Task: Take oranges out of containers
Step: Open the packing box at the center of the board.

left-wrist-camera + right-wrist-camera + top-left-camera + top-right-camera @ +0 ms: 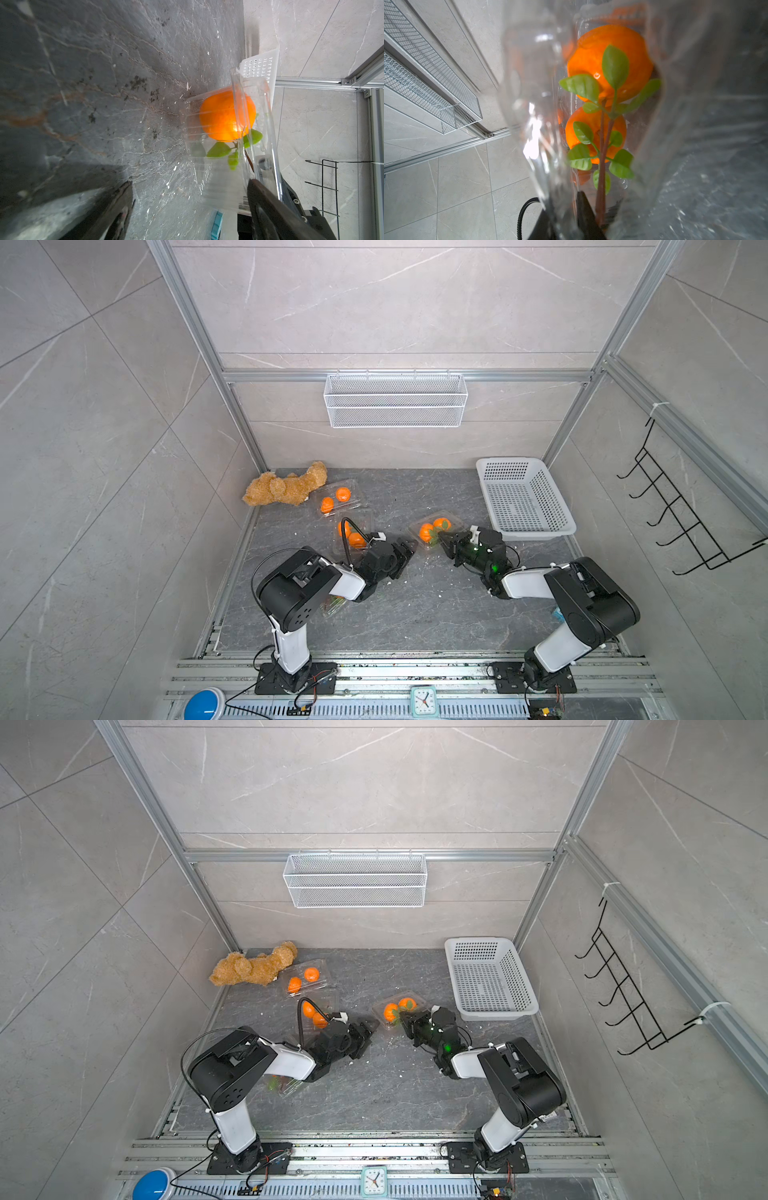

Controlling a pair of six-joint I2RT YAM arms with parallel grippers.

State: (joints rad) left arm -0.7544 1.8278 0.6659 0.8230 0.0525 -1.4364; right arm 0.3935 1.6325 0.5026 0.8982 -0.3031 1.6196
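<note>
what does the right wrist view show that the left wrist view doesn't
Only the right wrist view: two oranges, the wire-mesh wall basket, a black cable. Only the left wrist view: the white perforated basket, the black hook rack, the left arm's spread fingers. Both: the clear container, an orange, green leaves, the dark table.

No lettering, label or brand is readable anywhere; the small clock (424, 700) at bottom centre has a dial too tiny to read.
</note>
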